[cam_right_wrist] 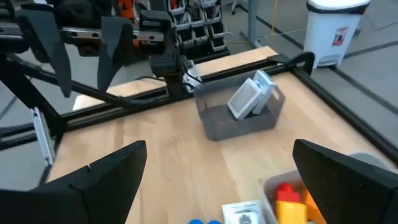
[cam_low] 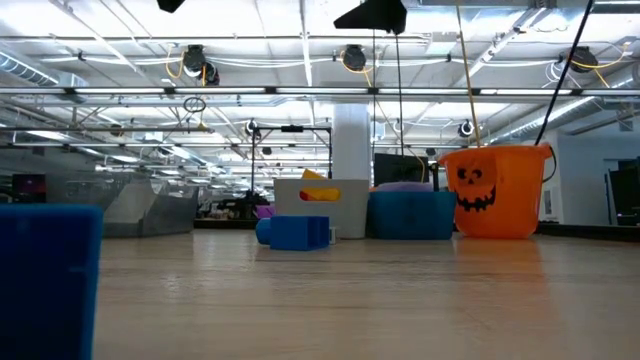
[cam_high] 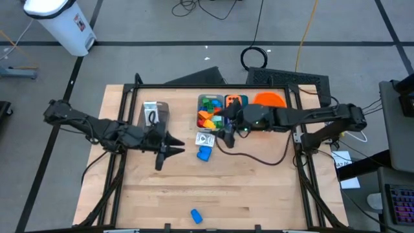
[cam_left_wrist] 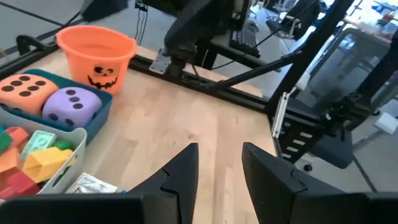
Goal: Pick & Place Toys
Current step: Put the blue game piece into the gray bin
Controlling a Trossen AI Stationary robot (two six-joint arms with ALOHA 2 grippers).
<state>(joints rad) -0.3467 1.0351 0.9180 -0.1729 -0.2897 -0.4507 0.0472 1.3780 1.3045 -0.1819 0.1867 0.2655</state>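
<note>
Blue brick (cam_high: 204, 153) my target: right gripper (cam_high: 228, 137) jaws wide, empty; I'd descend straight. Left gripper (cam_high: 173, 151) part-open, empty.

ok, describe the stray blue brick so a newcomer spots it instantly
Start at the wooden table seen from above and go to its near edge, far from the bins. The blue brick lies there alone on bare wood. The other blue brick sits up beside a white packet.

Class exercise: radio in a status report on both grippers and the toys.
Left gripper empty, fingers apart, mid-table. Right gripper wide open, empty, beside bins. Blue brick loose between them. Nothing in the way.
</note>
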